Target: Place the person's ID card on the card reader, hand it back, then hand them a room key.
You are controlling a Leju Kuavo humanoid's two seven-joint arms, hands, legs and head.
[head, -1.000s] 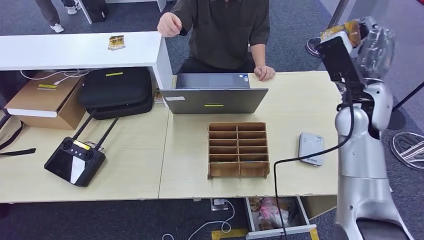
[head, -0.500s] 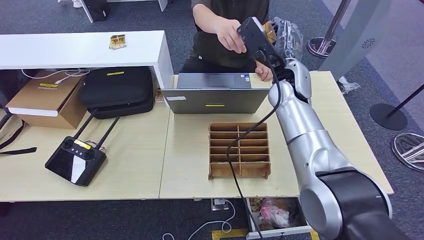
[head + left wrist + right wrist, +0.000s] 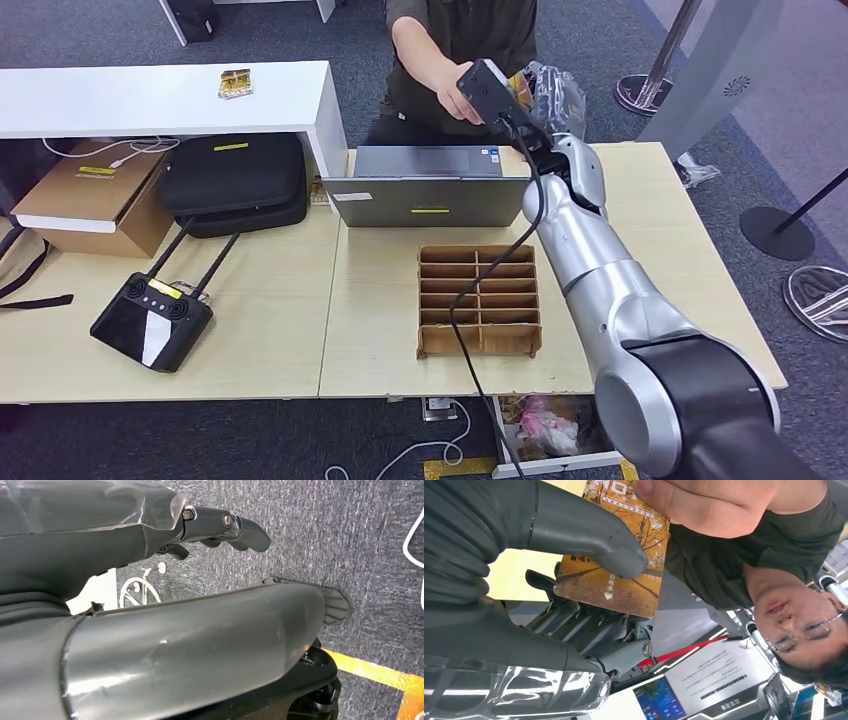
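Note:
My right hand point(image 3: 548, 96) is raised over the far side of the desk, in front of the person point(image 3: 470, 40). It pinches an orange card with an autumn picture point(image 3: 616, 575) between the thumb point(image 3: 594, 535) and the fingers behind it. The person's hand point(image 3: 709, 500) grips the card's other end, and that hand point(image 3: 452, 88) also shows beside my wrist in the head view. My left hand point(image 3: 220, 525) hangs over grey carpet and holds nothing, its fingers stretched out. My right arm hides the spot on the desk where the card reader lay.
A wooden box with several compartments point(image 3: 478, 298) stands mid-desk, behind it an open laptop point(image 3: 428, 188). A black remote controller point(image 3: 150, 320) lies at the left. A black bag point(image 3: 235, 180) and a cardboard box point(image 3: 90, 195) sit under the white bench point(image 3: 150, 100).
My right arm swung from the right side across to the person. The person's hand came up and took hold of the card's end. In the last half second the hand drifted slightly left.

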